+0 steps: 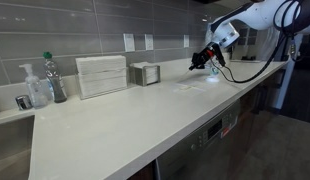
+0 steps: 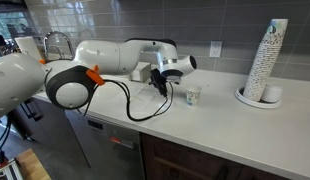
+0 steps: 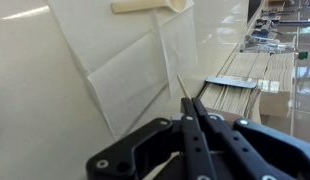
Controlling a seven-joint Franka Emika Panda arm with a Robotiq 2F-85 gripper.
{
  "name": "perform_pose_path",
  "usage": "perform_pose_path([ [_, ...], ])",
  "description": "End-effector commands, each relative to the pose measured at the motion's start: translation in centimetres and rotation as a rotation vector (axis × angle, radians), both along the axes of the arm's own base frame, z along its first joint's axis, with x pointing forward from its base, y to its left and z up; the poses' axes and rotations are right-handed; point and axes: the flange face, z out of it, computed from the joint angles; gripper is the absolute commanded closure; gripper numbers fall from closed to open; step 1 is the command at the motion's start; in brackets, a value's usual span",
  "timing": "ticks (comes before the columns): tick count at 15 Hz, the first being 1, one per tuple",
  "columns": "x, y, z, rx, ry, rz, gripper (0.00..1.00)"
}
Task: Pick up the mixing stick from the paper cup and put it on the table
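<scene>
Pincer (image 3: pixel 193 110) clamps mixing stick (image 3: pixel 183 88) near paper cup (image 2: pixel 192 96).

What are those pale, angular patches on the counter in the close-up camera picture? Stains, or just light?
Neither: in the wrist view thin sheets of paper lie on the table, while the gripper, shut on the thin mixing stick, looks sharp. In an exterior view similar paper lies under the gripper; in an exterior view the paper cup is small and soft.

Arm (image 2: pixel 107 58) outstretched and angled downward, gripper (image 3: pixel 191 104) (fingers (image 3: pixel 199 128) pressed together) clamped on the mixing stick (image 3: pixel 183 88).
</scene>
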Motion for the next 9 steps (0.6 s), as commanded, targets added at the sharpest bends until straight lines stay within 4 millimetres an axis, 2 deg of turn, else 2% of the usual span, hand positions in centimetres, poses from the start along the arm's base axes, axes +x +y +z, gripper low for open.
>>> perform_pose_path([
  [1, 0.1, -0.34, -0.79, -0.013, 0.033, 0.002, 0.8],
  [2, 0.09, -0.39, -0.88, -0.013, 0.036, 0.001, 0.7],
  [3, 0.08, -0.47, -0.93, -0.015, 0.039, 0.0, 0.67],
  [6, 0.02, -0.72, -1.21, -0.026, 0.054, -0.007, 0.63],
  [7, 0.0, -0.83, -1.32, -0.029, 0.059, -0.009, 0.66],
  [8, -0.03, -0.89, -1.43, -0.033, 0.064, -0.011, 0.64],
  [9, -0.05, -0.97, -1.58, -0.038, 0.069, -0.013, 0.46],
])
